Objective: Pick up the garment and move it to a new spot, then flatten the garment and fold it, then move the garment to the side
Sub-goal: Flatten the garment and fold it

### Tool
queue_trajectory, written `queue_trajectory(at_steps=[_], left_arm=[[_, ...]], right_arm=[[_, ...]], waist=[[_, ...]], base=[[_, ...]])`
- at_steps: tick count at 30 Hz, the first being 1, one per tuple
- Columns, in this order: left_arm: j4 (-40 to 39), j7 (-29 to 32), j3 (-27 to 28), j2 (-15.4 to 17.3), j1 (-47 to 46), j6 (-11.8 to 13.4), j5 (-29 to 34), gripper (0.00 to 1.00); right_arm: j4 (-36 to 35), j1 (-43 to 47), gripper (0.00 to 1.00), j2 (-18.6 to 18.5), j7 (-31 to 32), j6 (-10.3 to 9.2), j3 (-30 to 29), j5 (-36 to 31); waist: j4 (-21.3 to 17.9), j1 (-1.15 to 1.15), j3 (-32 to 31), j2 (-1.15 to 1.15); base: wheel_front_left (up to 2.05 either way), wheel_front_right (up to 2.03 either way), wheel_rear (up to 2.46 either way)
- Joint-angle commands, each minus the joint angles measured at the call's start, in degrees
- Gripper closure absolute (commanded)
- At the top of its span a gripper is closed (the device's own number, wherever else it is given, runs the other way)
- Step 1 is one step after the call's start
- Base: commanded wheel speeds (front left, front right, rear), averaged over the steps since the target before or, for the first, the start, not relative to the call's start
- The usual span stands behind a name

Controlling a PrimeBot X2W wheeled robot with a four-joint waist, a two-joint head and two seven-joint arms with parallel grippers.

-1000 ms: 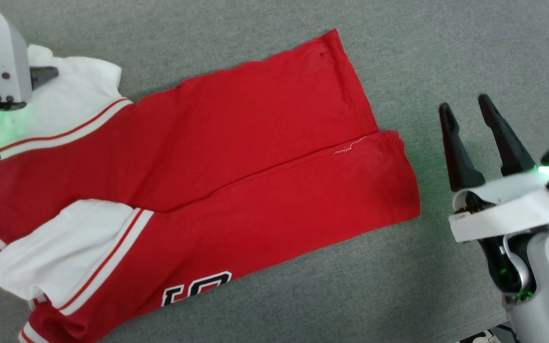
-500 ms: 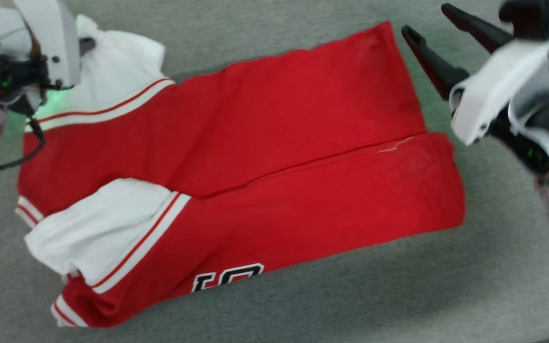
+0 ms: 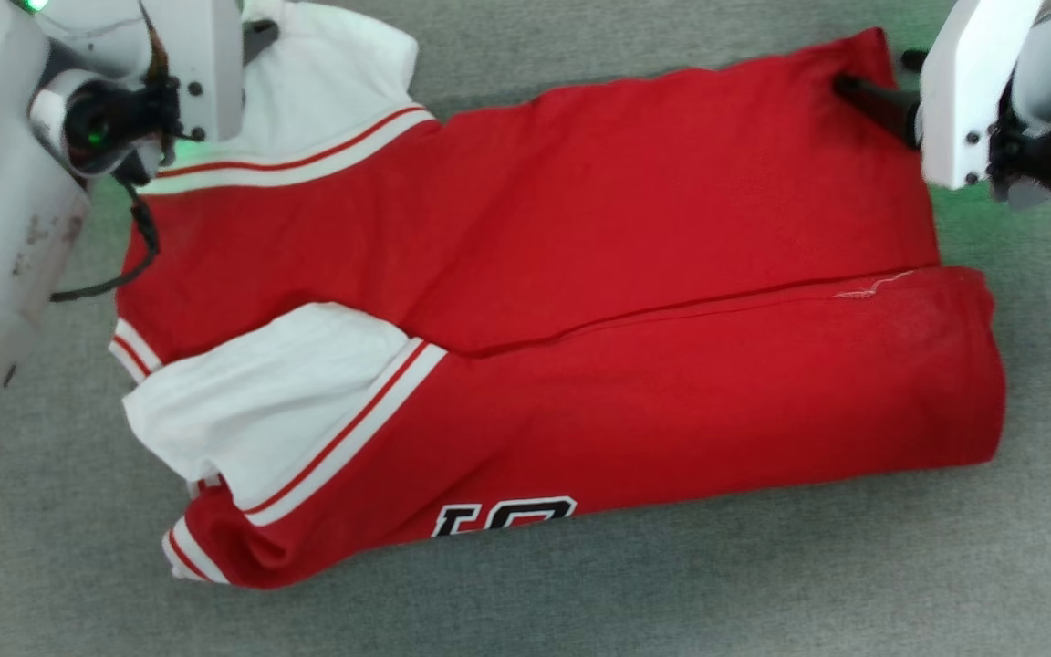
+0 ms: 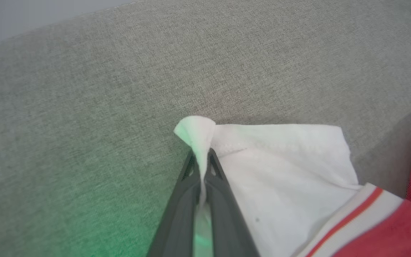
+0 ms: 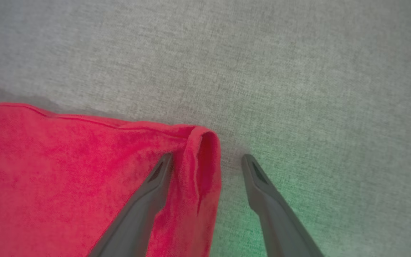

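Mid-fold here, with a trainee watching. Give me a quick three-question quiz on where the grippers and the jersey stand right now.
1. True or false: the left gripper is shut on a white corner of the jersey.
2. The right gripper is: A) shut on the striped trim; B) open, with a red corner between its fingers; C) open, well away from the cloth.
3. What colour is the surface under the jersey?
Key: 1 true; 2 B; 3 grey.
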Motion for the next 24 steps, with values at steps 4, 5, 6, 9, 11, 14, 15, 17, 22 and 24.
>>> queue_trajectory(at_steps=[4,5,6,9,11,14,15,17,22,24], left_arm=[[-0.73,-1.68,-1.90,-0.26,1.23,0.14,-0.35,1.00],[-1.08,-2.54,-2.12,-0.45,1.33,0.15,-0.49,1.00],[-1.54,-3.54,-2.33,-0.66,1.43,0.14,-0.49,1.00],[-2.95,-7.23,-2.80,-1.12,1.58,0.14,-1.11,1.00],[-4.33,-10.04,-3.13,-1.25,2.11,0.13,-1.65,1.00],[-7.39,-14.21,-3.85,-0.82,3.78,0.12,-2.74,1.00],[-8.94,-15.74,-4.09,-0.40,4.40,0.12,-3.21,1.00],[-12.61,-18.55,-4.57,0.80,6.02,0.12,-4.37,1.00],[-23.31,-23.83,-7.39,6.66,12.25,0.12,-5.93,1.00],[-27.73,-25.93,-8.17,9.33,15.15,0.11,-6.53,1.00]], right_arm=[[1.32,-0.16,0.80,-0.01,0.45,-0.08,3.09,2.92],[1.61,-0.22,1.00,-0.17,-0.01,-0.08,3.28,3.73],[1.68,-0.31,1.00,-0.41,-0.39,-0.08,3.68,4.23],[1.44,0.06,1.00,-2.28,-2.91,-0.09,4.60,5.52],[0.66,0.46,1.00,-3.48,-5.43,-0.09,5.18,6.25],[-1.32,2.51,1.00,-5.57,-8.82,-0.09,5.99,7.91],[-2.35,3.52,1.00,-6.67,-9.88,-0.09,6.17,8.65],[-4.88,5.71,1.00,-8.80,-11.75,-0.09,6.69,10.05],[-11.95,12.73,1.00,-15.16,-14.60,-0.09,8.06,13.34],[-15.03,16.00,1.00,-18.03,-14.96,-0.09,8.36,14.88]], waist=[[1.65,0.00,0.05,0.00],[1.95,0.00,-0.31,0.00],[2.27,0.00,-0.79,0.00],[3.47,0.00,-3.01,0.00],[4.48,0.00,-4.86,0.00],[6.31,0.00,-8.05,0.00],[6.97,0.00,-9.14,0.00],[8.10,0.00,-11.23,0.00],[10.38,0.00,-15.55,0.00],[11.15,0.00,-16.67,0.00]], base=[[0.00,0.00,0.00],[0.00,0.00,0.00],[0.00,0.00,0.00],[0.00,0.00,0.00],[0.00,0.00,0.00],[0.00,0.00,0.00],[0.00,0.00,0.00],[0.00,0.00,0.00],[0.00,0.00,0.00],[0.00,0.00,0.00]])
